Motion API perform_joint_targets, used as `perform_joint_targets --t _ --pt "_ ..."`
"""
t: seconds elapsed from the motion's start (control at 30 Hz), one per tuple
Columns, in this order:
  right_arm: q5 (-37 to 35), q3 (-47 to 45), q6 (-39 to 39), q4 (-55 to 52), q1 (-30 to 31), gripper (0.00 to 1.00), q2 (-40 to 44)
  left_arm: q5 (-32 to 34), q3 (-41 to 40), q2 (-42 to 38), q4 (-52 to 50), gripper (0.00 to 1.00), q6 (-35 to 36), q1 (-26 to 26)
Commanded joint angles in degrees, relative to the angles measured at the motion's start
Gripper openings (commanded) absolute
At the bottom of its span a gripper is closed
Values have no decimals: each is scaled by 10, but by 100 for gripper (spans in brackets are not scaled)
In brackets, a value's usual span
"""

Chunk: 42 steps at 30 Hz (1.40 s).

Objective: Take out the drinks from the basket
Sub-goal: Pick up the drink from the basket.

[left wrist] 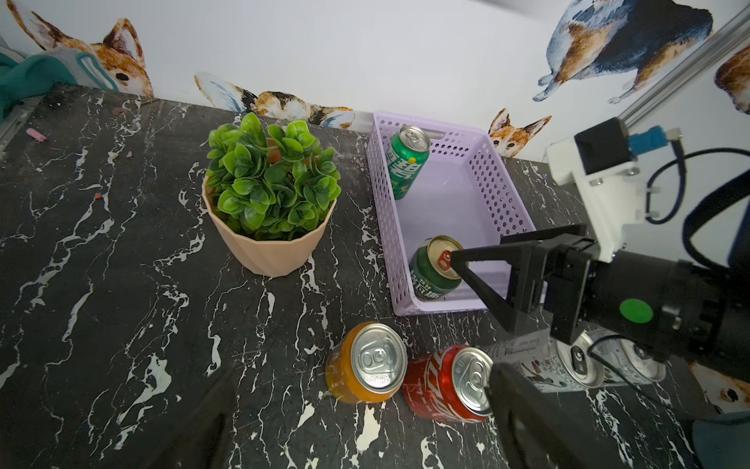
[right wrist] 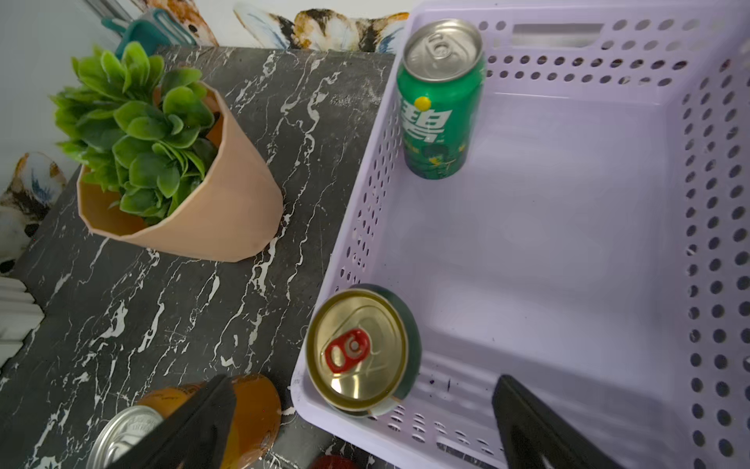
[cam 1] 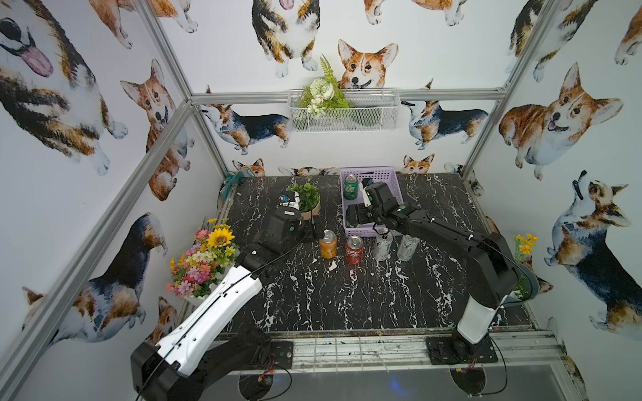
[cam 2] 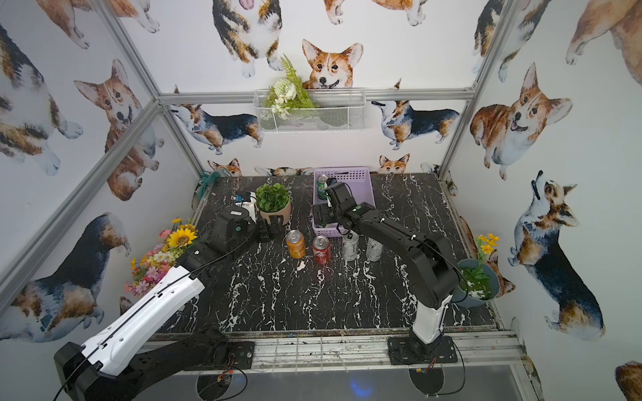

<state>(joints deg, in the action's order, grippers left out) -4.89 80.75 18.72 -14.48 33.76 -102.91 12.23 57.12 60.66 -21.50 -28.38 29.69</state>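
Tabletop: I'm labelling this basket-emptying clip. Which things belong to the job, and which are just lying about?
Job: lavender basket; silver-lidded green can and gold-lidded green can inside it; orange can, red can, two slim silver-white cans outside it.
Lying about: potted green plant, sunflower bouquet, white wire basket, yellow-flower pot.

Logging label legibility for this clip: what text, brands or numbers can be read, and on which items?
"碧": big white character on the silver-topped green can in the lavender basket.
Gold-topped green can: white characters, too blurred.
Red can: white script, partly hidden, unreadable.
Slim silver-white cans: black print, too small.
Orange can: no text visible.
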Motion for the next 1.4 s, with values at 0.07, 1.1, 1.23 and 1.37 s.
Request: perform_joint_targets --t 0.07,1.1,1.23,1.37 --pt "-8 23 -27 -20 1 100 -28 -2 -2 -1 4 100 -1 -6" --pt "-32 75 -26 -22 0 66 -132 -9 2 0 0 100 -3 -14" --pt "-33 50 -32 11 0 56 -109 -10 1 1 1 100 -3 -15" --pt "-41 38 -33 35 0 48 -84 -9 -1 1 1 100 -2 -16"
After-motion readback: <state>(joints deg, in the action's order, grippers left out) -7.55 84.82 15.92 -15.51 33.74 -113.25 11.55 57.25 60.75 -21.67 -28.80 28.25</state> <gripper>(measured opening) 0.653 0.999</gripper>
